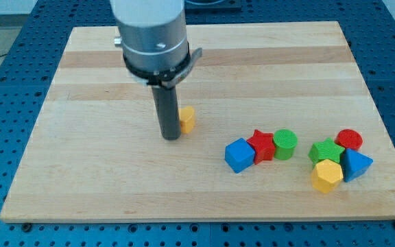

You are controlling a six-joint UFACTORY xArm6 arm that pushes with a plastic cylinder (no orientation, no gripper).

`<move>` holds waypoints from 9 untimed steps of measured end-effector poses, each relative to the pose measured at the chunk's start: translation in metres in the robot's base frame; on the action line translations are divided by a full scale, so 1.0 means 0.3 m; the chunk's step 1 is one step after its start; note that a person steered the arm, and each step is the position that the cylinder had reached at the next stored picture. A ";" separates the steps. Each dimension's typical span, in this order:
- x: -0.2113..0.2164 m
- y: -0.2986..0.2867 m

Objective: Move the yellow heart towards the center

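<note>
Here my tip (171,137) rests on the pale wooden board (101,185), a little to the view's left of its middle. I have no jaws to open or close, only a straight dark rod, and it holds nothing. The small yellow heart-shaped block (187,119) sits just beside the rod on the view's right, partly hidden behind it, so I cannot tell whether they touch.

Well apart, toward the view's bottom right, lie two clusters. The nearer one runs in a row: a blue cube-like block (239,154), a red star-shaped block (260,145) and a green cylinder block (285,143), each close against the next. Further to the view's right sit a green star-shaped block (326,150), a red cylinder block (349,140), a blue triangular block (356,165) and a yellow hexagonal block (327,175), all bunched together.
</note>
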State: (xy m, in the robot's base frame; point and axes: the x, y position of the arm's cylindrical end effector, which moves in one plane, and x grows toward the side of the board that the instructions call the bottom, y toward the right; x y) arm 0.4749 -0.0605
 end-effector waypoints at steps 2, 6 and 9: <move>-0.049 0.000; 0.064 0.232; 0.053 0.274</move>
State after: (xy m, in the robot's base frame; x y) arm 0.4909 0.0217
